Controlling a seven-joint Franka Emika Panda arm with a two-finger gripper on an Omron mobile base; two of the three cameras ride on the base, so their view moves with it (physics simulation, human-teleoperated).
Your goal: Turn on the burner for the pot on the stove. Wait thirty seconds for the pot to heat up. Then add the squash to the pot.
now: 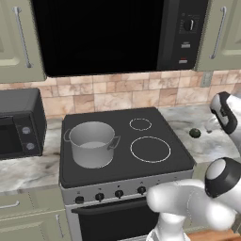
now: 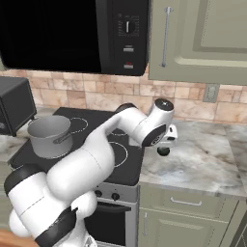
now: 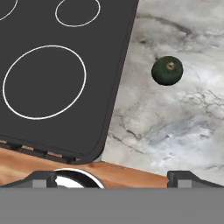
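The grey steel pot point(image 1: 92, 143) stands lidless on the front-left of the black glass stove point(image 1: 122, 162), hiding the burner beneath it. The small dark green squash point(image 1: 195, 133) lies on the marble counter just right of the stove. In the right base view my gripper point(image 2: 166, 144) hangs right above the squash point(image 2: 164, 151). The hand view looks down on the squash point(image 3: 167, 70) with the stove's edge point(image 3: 111, 87) to its left. My gripper point(image 3: 116, 179) is open and holds nothing, well above the counter.
Small black knobs point(image 1: 119, 193) line the silver front panel. A large white ring point(image 1: 150, 149) and a small one point(image 1: 140, 124) mark the stove's right side. A black toaster oven point(image 1: 19, 124) sits left of the stove. A microwave point(image 1: 103, 33) hangs overhead.
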